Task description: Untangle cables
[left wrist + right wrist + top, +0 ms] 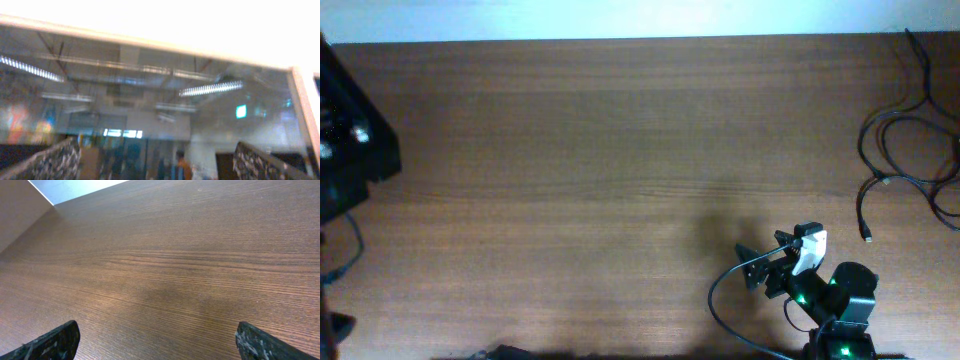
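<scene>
Overhead: the cables (pixel 910 150) sit at the far right of the frame, upper-to-mid right, on the wooden table (pixel 600 150). They're thin black cords in loose overlapping loops, and some run off the right edge, so you can't see the whole lot. One strand goes up toward the top right corner near the table's far edge. One silvery plug end (pixel 867 237) hangs lowest, lying free on the wood just up and right of the R arm (pixel 835 290). Nothing is touching the cords.

R gripper (pixel 750 268) is at lower right of the overhead view, pointing toward frame left and away from the cables, with a bare strip of wood between them. In the R wrist cam, the R gripper (pixel 157 326) has its fingers (pixel 52 344) spread wide at the bottom corners, w/ only wood grain between them. It's pinching nothing.

The L arm (pixel 350 130) shows as a black mass at the left edge of the overhead view, well apart from the cables across the table. You can't make out its fingers there. The L wrist cam is tilted up at the room, blurry, showing ceiling light strips (pixel 210 89) and a green sign (pixel 241 111). The L gripper (pixel 157 144) has its fingers (pixel 50 161) spread far apart at the lower corners, w/ nothing between them.

A thicker black wiring loop (pixel 720 295) curls off the R arm at the bottom. It isn't one of the cords.
</scene>
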Robot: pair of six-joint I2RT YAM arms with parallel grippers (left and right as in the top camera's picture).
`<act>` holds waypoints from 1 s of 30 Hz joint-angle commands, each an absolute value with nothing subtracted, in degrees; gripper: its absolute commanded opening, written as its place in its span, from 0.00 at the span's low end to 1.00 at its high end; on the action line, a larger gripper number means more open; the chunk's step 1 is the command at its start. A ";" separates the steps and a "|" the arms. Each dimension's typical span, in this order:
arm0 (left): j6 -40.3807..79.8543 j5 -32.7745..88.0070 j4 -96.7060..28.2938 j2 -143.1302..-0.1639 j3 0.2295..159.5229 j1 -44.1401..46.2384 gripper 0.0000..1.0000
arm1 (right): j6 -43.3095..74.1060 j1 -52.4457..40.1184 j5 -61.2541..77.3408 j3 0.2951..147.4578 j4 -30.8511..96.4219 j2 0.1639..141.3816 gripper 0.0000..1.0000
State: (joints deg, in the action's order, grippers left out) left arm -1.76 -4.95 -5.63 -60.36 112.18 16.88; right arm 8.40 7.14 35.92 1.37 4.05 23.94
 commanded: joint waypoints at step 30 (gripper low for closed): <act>0.84 -8.82 37.87 -0.30 0.47 4.32 0.99 | 8.45 7.14 35.66 0.91 4.08 23.73 0.99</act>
State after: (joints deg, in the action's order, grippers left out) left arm 0.54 -10.50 44.66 -0.54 0.78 4.69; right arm 8.58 7.14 35.79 1.21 3.84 23.94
